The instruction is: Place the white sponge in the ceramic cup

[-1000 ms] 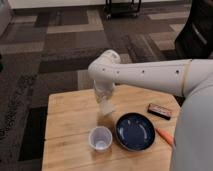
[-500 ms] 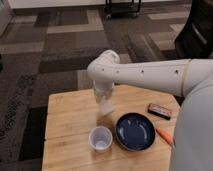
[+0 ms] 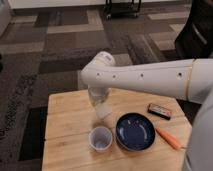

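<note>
Honestly nothing much has shifted since the earlier frame; the arm has just moved a little nearer the cup and everything on the bench sits where it was. The pincer (image 3: 101, 111) hangs straight down from the white arm, above the light wooden bench (image 3: 65, 117), clenched on the small flat white sponge (image 3: 103, 111), which sticks out at its lower end, up off the wood. Just below the pincer and a touch toward the near edge stands the small round pale ceramic cup (image 3: 101, 138), upright and open at the top, with the sponge above it and not inside. Right of the cup, almost touching it, is a wide dark blue round dish (image 3: 135, 131). Further right lies a thin orange stick-like thing (image 3: 169, 138), and behind that a small dark rectangular block (image 3: 160, 110).
</note>
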`<state>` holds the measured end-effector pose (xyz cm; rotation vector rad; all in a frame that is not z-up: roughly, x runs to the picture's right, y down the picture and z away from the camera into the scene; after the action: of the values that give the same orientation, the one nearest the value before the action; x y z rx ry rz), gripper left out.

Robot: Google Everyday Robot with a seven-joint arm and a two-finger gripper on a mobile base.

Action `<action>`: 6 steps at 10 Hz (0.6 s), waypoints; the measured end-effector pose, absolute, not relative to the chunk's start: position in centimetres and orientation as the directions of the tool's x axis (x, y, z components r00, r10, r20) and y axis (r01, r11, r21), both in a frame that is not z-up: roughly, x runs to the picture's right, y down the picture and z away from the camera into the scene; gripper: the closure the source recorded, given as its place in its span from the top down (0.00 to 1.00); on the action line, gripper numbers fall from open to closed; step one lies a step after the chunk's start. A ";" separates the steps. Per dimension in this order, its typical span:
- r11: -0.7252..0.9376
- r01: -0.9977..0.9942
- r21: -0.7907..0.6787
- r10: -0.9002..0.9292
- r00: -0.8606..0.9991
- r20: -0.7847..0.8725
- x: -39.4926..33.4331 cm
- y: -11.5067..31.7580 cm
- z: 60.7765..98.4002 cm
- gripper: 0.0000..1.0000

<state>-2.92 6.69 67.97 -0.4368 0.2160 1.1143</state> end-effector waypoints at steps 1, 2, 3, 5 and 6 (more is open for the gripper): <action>0.372 -0.899 -0.230 0.823 0.435 -0.366 -2.9 7.2 66.5 0.00; 0.384 -0.896 -0.223 0.828 0.441 -0.346 -2.8 7.6 64.7 0.00; 0.389 -0.894 -0.222 0.830 0.445 -0.336 -2.8 7.8 63.9 0.00; 0.408 -0.880 -0.242 0.823 0.469 -0.320 -3.6 9.4 61.7 0.00; 0.413 -0.876 -0.251 0.818 0.477 -0.322 -3.8 10.0 61.5 0.00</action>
<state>-3.84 10.01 61.52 -0.4123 0.1579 1.0701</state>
